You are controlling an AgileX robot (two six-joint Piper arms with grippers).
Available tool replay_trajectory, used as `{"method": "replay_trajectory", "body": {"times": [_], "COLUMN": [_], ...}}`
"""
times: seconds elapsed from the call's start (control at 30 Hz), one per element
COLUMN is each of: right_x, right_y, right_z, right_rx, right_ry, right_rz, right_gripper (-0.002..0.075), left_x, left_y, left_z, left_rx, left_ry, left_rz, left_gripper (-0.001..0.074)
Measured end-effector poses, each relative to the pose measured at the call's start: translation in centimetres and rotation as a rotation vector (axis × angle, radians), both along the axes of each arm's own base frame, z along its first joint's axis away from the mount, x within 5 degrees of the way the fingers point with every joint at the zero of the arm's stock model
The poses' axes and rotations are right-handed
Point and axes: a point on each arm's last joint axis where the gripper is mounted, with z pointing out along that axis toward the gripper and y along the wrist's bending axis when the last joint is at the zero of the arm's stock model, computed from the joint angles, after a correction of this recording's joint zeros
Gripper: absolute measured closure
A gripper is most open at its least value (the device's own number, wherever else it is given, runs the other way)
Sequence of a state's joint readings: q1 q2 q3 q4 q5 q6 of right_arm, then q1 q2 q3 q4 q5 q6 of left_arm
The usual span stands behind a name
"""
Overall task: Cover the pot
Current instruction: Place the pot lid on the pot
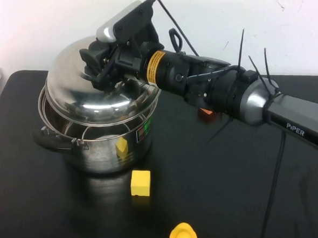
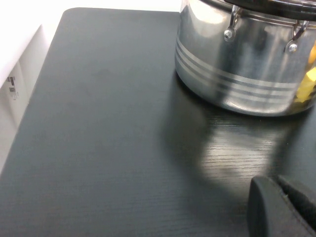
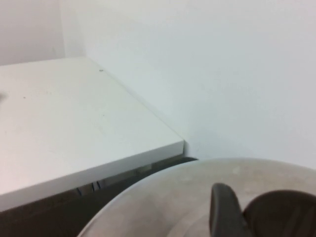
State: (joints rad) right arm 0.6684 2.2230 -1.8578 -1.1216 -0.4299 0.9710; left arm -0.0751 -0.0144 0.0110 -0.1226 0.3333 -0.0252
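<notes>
1. The pot [image 1: 106,143] is standing at the left of the black table [image 1: 223,209], with a yellow block [image 1: 140,182] just in front of it and a yellow rubber duck [image 1: 183,237] nearer the front edge.
2. The right gripper [image 1: 106,62] is reaching in from the right side and holding the lid [image 1: 98,102] from above, its fingers apart around the knob, which is showing in the right wrist view.
3. The lid is being held tilted just above the pot: its front edge is not yet down on the rim, while its back edge is riding higher.
4. The left gripper [image 2: 284,207] is showing only at the edge of the left wrist view, well above the table beside the pot; whether its fingers are apart or together cannot be told.
5. Judging from the tilt, letting go now could be leaving the lid cocked, with one edge caught inside the rim instead of seated evenly.
6. Pushing down while the lid is skewed could be jamming it or shoving the pot sideways into the block.
7. A small red thing [image 1: 205,114] is lying behind the arm, well apart from the pot.
</notes>
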Motion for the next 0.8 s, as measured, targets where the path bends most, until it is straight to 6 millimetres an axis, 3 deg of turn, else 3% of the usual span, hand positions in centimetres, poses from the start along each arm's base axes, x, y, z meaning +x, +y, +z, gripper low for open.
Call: {"method": "replay_trajectory", "body": {"times": [0.8], "right_x": [0.1], "right_y": [2.0], "right_z": [-2.5], "right_rx": [-0.025], "right_ry": [0.024], "right_rz": [0.005], "right_gripper": [0.0386], "left_x": [0.0], "left_y": [0.0], "left_z": [0.0], "left_rx": [0.000], "left_ry": [0.000], "left_rz": [0.000], "left_gripper": [0.0737]}}
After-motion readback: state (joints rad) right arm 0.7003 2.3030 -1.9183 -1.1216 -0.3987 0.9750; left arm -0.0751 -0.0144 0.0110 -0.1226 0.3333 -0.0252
